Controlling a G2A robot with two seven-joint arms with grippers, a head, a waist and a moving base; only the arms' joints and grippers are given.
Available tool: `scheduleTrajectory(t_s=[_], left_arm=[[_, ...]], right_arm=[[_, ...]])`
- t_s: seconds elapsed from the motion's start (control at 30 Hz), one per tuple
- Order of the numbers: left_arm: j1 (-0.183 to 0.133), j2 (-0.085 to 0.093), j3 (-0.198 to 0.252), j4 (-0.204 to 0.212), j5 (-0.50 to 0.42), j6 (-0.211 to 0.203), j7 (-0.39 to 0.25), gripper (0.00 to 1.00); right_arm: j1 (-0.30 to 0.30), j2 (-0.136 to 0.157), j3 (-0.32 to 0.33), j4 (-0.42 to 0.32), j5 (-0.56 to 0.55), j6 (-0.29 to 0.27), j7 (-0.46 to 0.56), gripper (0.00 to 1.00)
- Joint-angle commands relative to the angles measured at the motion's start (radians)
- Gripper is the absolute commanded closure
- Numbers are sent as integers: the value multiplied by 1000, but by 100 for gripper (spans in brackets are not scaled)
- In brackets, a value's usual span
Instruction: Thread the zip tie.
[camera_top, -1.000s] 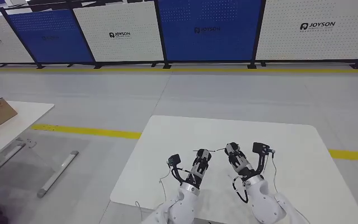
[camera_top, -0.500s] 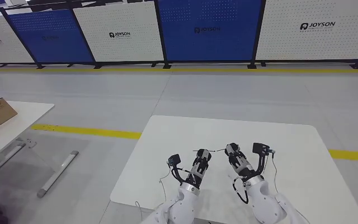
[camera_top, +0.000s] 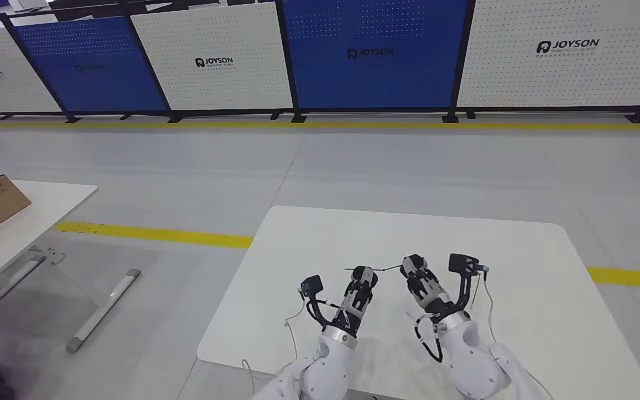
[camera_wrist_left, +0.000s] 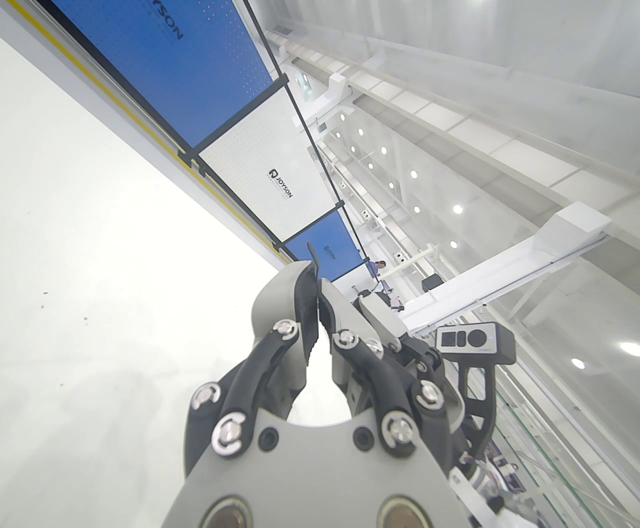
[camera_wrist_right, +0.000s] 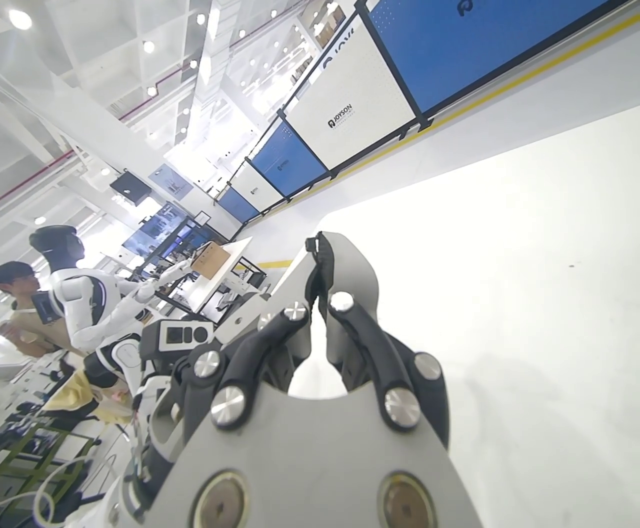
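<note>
A thin black zip tie (camera_top: 385, 268) hangs well above the white table (camera_top: 520, 250), stretched between my two grippers. My left gripper (camera_top: 364, 275) is shut on one part of it; in the left wrist view a short black strip of the zip tie (camera_wrist_left: 312, 254) sticks out past the closed fingertips (camera_wrist_left: 305, 280). My right gripper (camera_top: 408, 265) is shut as well, with a small black bit of the zip tie (camera_wrist_right: 313, 243) showing at its tip. The two grippers stand close together, tips about a gripper's width apart, near the table's front edge.
The table top around and beyond the grippers is bare white. Blue and white pegboard partitions (camera_top: 375, 55) stand across the floor behind. Another table (camera_top: 40, 200) with a cardboard box sits off to the left.
My right gripper has edged slightly toward the left gripper. The left arm has stayed still.
</note>
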Motion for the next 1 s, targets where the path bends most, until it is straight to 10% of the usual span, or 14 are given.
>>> scheduleTrajectory(t_s=[0.0, 0.97], left_arm=[[0, 0, 0, 0, 0, 0, 0, 100], [1, -1, -1, -7, -2, -3, -18, 100]], right_arm=[[2, -2, -2, 3, -6, 3, 2, 100], [28, -35, 13, 71, 89, -67, 58, 100]])
